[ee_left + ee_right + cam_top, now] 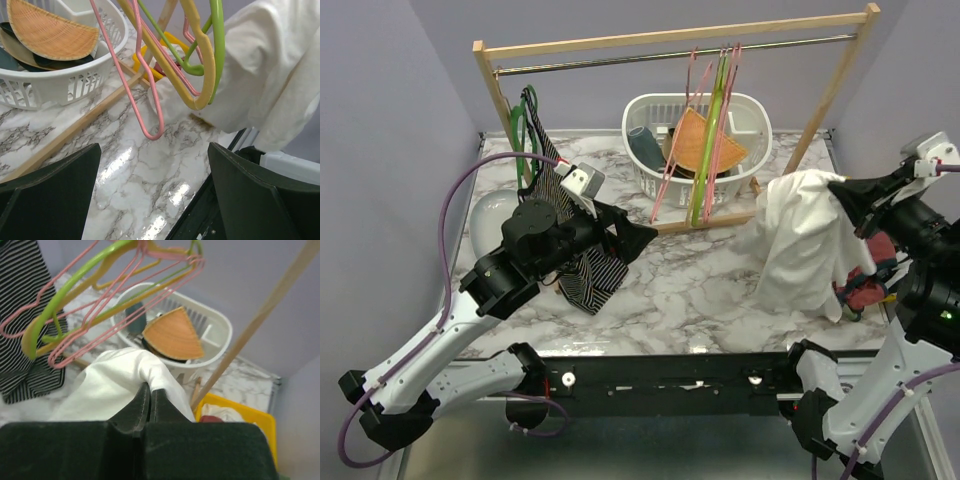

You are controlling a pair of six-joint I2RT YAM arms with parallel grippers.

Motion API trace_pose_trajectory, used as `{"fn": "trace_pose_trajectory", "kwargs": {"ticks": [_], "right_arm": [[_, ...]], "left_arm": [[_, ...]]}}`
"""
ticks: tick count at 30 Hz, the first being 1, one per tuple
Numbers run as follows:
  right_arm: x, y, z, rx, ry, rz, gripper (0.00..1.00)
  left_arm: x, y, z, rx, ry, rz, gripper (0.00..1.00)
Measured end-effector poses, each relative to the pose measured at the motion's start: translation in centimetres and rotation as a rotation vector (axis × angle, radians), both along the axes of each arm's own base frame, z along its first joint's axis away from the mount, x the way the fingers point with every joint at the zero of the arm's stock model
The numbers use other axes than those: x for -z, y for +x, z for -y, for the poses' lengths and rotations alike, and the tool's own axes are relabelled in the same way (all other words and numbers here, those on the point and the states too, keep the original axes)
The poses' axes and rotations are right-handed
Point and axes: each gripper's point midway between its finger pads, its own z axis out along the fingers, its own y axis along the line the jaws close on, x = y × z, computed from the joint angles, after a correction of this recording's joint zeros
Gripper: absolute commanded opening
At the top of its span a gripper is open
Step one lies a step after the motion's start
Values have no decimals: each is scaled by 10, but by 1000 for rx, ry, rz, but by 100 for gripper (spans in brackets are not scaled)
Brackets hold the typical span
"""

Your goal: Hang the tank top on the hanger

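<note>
Where the tank top is: the tank top [805,245] hangs bunched up beside the right post of the clothes rack [670,38], on its near side. It is lifted from one pinched point, and its lower folds seem to reach the marble table [700,290].
Right gripper: the right gripper [149,387] has its jaws pressed flat together on a fold at the top of the white bundle.
Left gripper: the left gripper [154,165] has its jaws spread wide with nothing between them. It sits in front of the rack's middle, facing the hangers.
Hanger: the hanger [151,136], thin pink wire, hangs from the rack's rail. It is crowded against a lime-green hanger [217,50] and a yellow one. Other pink wires hang alongside it.
Behind the rack: a white basket [650,110] sits there.
Left end of the rack: a striped garment [590,275] hangs there.
How the cloth will handle: I'd say light, limp and clingy. It should sag from any single grip and will not hold an opening by itself.
How the wire will handle: it looks springy and likely to swing or snag its neighbours.
Where to take hold: I'd go for a shoulder strap or the neckline edge, though I can't pick either out in the bundle. On the hanger, the lower corner looks easiest to reach.
</note>
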Motion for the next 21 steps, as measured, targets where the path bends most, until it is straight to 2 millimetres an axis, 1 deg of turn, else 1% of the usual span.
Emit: {"fn": "trace_pose_trajectory", "kwargs": {"ticks": [1, 2, 3, 4, 7, 8, 9, 11, 14, 15, 16, 17, 18, 20, 21], "right_arm": [[11, 2, -2, -30, 14, -27, 0], [28, 3, -5, -62, 38, -73, 0], [40, 4, -6, -86, 54, -105, 1], [58, 6, -9, -121, 69, -146, 1], [100, 4, -18, -202, 110, -247, 1], [109, 3, -22, -224, 115, -265, 1], [123, 1, -29, -259, 113, -290, 1], [141, -7, -43, -327, 113, -327, 1], [179, -21, -73, -475, 69, -405, 2], [186, -23, -80, -511, 55, -420, 7], [196, -25, -86, -540, 44, -444, 9], [204, -26, -91, -566, 35, -467, 15], [216, -29, -98, -611, 23, -503, 26], [234, -32, -110, -685, -10, -550, 39], [241, -34, -114, -713, -28, -566, 56]], "left_arm": [[0, 0, 0, 1, 0, 0, 99], [0, -1, 0, 5, -1, -2, 99], [0, -1, 1, 7, -2, -3, 99], [0, -1, 1, 8, -3, -4, 99], [0, -3, 2, 18, -9, -10, 99], [0, -3, 2, 20, -10, -12, 99], [0, -4, 3, 24, -15, -16, 99], [0, -5, 4, 32, -22, -22, 99], [2, -8, 7, 49, -28, -37, 99], [2, -9, 7, 56, -30, -41, 99], [2, -10, 8, 62, -32, -44, 99], [2, -11, 9, 68, -32, -45, 99], [2, -13, 9, 76, -34, -47, 99], [2, -15, 10, 90, -35, -49, 99], [2, -17, 10, 98, -36, -50, 99]]}}
